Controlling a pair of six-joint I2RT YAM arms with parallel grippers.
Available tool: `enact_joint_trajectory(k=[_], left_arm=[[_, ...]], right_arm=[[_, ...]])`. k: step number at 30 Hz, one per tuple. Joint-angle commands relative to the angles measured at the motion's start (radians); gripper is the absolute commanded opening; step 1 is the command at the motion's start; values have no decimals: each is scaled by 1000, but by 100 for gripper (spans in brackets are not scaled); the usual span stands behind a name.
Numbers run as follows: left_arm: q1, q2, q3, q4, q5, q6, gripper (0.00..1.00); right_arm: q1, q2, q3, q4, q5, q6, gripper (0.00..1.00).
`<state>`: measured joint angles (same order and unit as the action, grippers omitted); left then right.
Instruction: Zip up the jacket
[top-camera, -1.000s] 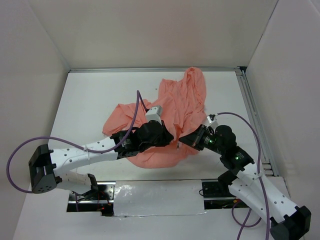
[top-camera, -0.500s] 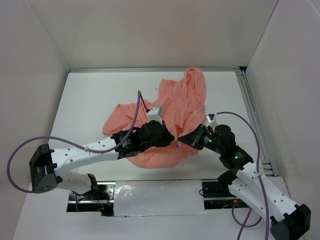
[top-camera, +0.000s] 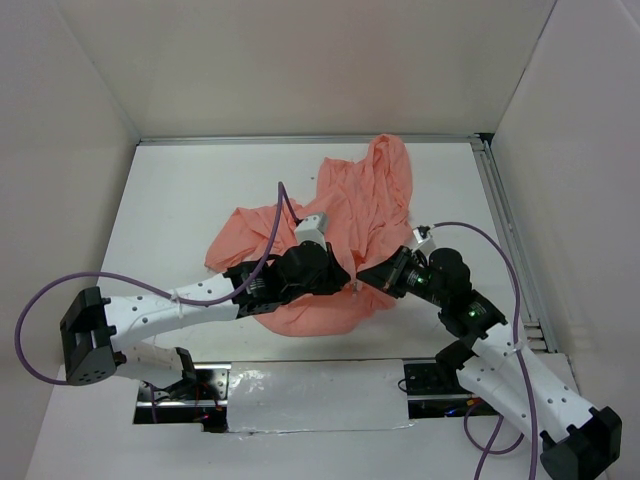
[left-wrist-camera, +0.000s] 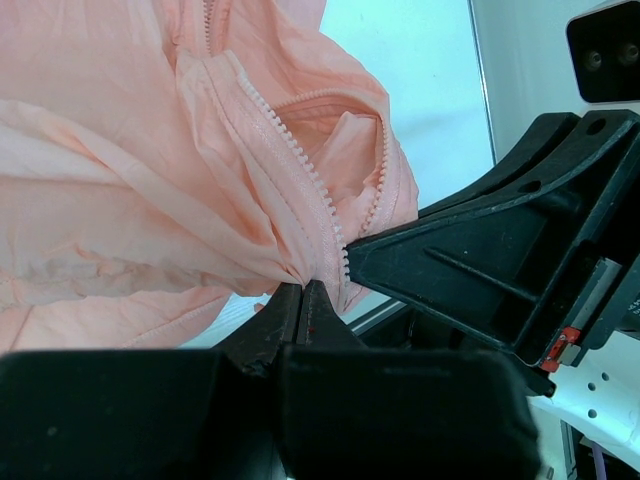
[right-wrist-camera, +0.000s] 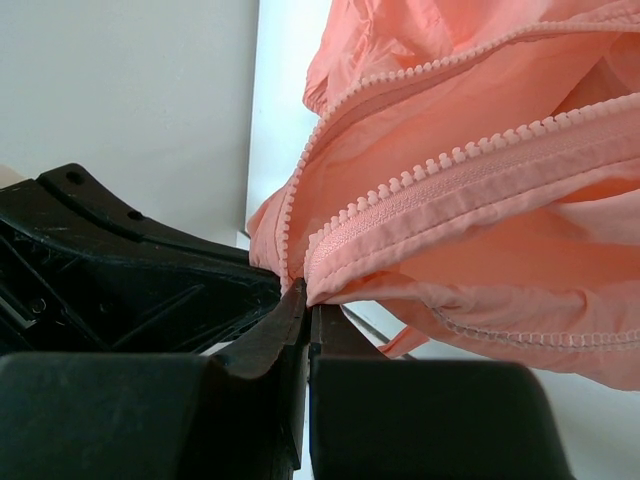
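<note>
The white surface (top-camera: 170, 200) is boxed in by pale walls on the left, far and right sides. The salmon-pink jacket (top-camera: 350, 205) lies on it in a crumpled heap, a little right of the middle. One narrower part runs toward the far right, almost to the far edge. Its wider, rounded part spreads toward the near side, between the two arms.

The left arm (top-camera: 170, 305) reaches in from the near left and lies over the near-left part of the cloth. The right arm (top-camera: 480, 330) comes in from the near right. A purple cable (top-camera: 45, 300) loops out from the left arm.

The left hand (top-camera: 348, 283) and the right hand (top-camera: 364, 279) meet tip to tip at the near-right side of the heap. Both are clenched. In the left wrist view the black fingers are pressed together on a gathered fold of the jacket, right at the end of a row of zipper teeth (left-wrist-camera: 290, 150). The other hand's tip is just beside it, on the same edge. In the right wrist view that hand's fingers are likewise closed on the pink edge, where two tracks of teeth run together. The fabric rises from the pinch in taut folds.
</note>
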<state>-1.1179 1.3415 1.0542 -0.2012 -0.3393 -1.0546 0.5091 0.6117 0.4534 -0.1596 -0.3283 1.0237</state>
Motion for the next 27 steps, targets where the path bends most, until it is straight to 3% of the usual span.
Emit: enact_joint_trajectory(k=[1, 11, 27], left_arm=[[-5, 5, 43, 29, -26, -22, 0], [-5, 7, 55, 36, -61, -22, 0], [-8, 19, 55, 46, -63, -18, 0]], right_arm=[[11, -20, 39, 22, 0, -13, 0], [11, -52, 50, -69, 18, -22, 0], [9, -26, 73, -12, 18, 13, 0]])
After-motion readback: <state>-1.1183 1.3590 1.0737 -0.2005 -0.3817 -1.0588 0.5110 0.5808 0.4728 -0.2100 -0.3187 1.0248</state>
